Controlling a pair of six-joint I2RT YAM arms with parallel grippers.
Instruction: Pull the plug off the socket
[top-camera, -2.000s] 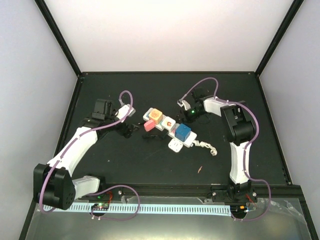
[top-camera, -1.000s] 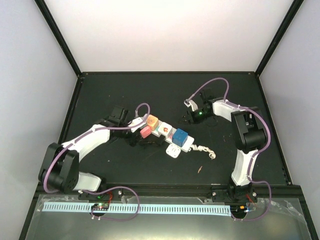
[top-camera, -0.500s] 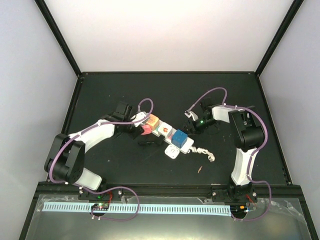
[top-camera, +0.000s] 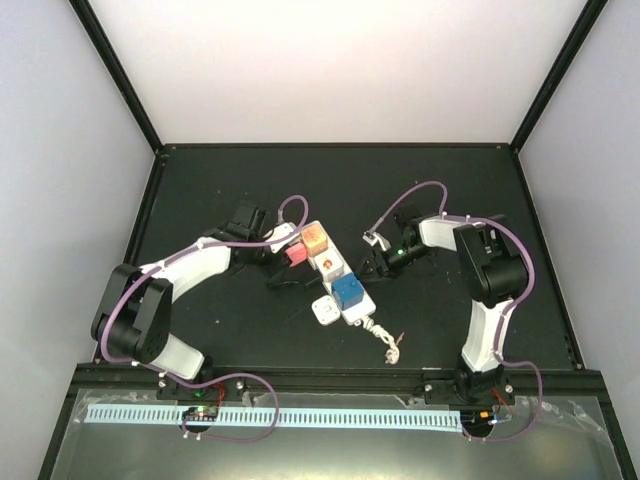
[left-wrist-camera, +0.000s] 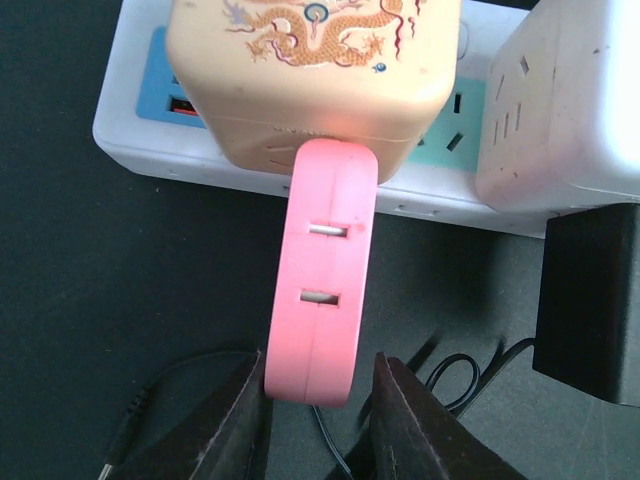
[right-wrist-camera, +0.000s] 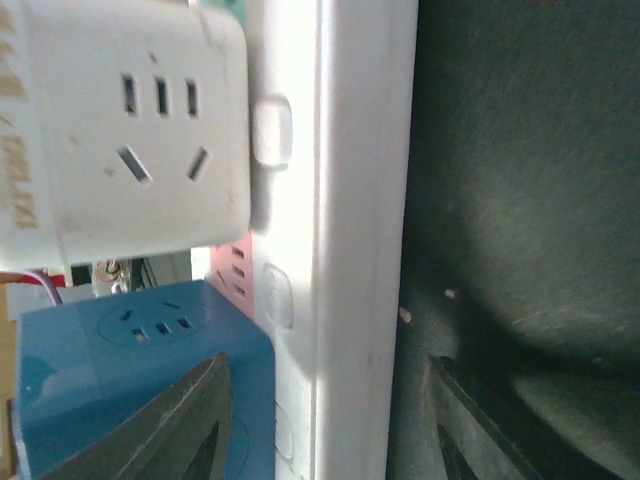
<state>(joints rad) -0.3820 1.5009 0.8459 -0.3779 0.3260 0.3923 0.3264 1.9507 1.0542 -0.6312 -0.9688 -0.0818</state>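
A: Top view: what lies where?
B: The power strip (top-camera: 331, 263) lies slantwise in the middle of the tabletop (top-camera: 200, 190), bearing an orange cube (top-camera: 313, 240) and a blue cube (top-camera: 348, 292). The left pincer (top-camera: 284, 262) is at the pink plug (top-camera: 295, 255) on the strip's left flank. The right pincer (top-camera: 377, 262) sits just beside the opposite flank.
A: Left wrist view: is the plug held?
B: Yes. The fingers (left-wrist-camera: 243, 420) pinch the plug's near end narrowly from both sides. Its far end butts against the orange cube, dragon-printed here; the seating itself is hidden.
A: Right wrist view?
B: The jaws stand half apart astride the strip, beside the blue cube adapter (right-wrist-camera: 130, 140). Whether the pads press on it I cannot tell.
A: How should the pull go?
B: Probably straight back along the plug's length, without twisting, while the right pincer braces the strip. Otherwise the whole strip may drag along.
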